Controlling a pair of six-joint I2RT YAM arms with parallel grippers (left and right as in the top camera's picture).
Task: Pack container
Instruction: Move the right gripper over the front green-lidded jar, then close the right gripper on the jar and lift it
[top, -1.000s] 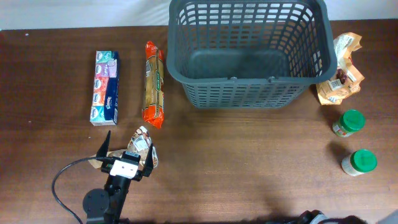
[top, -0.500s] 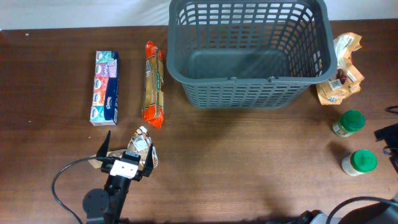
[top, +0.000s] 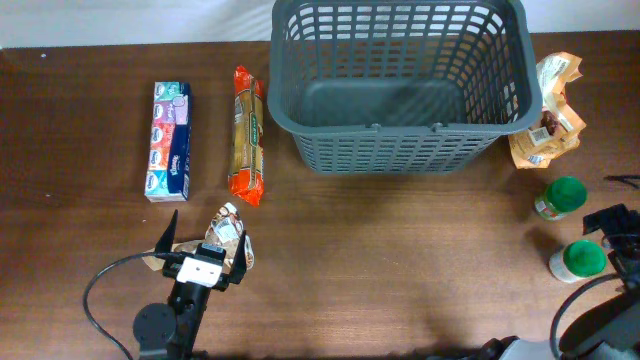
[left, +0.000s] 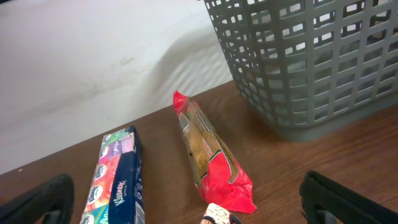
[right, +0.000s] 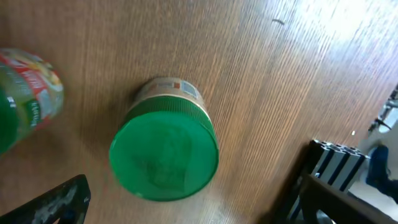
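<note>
Gray container (top: 400, 150) well beyond left hand (top: 207, 240), right hand (right: 196, 202); both spread wide apart.

Matt gray plastic container (top: 400, 85), dark wood-grain desk (top: 400, 260), glossy red wrapper (left: 214, 162), smooth green plastic lid (right: 164, 155).

Black left gripper (top: 208, 235), white plate (top: 199, 268) — looped cable (top: 88, 292)

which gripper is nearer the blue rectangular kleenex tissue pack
Left. The left gripper sits just in front of the blue rectangular tissue pack; the right gripper is far across the table, by a green-lidded jar.
</note>
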